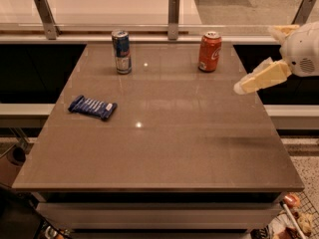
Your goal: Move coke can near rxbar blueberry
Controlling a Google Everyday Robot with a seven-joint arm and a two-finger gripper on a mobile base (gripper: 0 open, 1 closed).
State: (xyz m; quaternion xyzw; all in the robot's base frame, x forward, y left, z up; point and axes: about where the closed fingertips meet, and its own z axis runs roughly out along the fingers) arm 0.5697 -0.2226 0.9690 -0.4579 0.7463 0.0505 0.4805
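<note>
The coke can [210, 51], orange-red with a silver top, stands upright at the back right of the brown table [164, 148]. The rxbar blueberry [92, 107], a flat dark blue wrapper, lies on the table's left side. My gripper [256, 59] hangs at the right edge of the table, above the surface, to the right of the coke can and a little nearer the front. Its cream fingers [259, 77] are spread apart and hold nothing. It does not touch the can.
A slim blue and silver can [121, 52] stands upright at the back left of the table. A glass barrier with metal posts [173, 18] runs along the table's far edge. Clutter lies on the floor at the lower right [294, 218].
</note>
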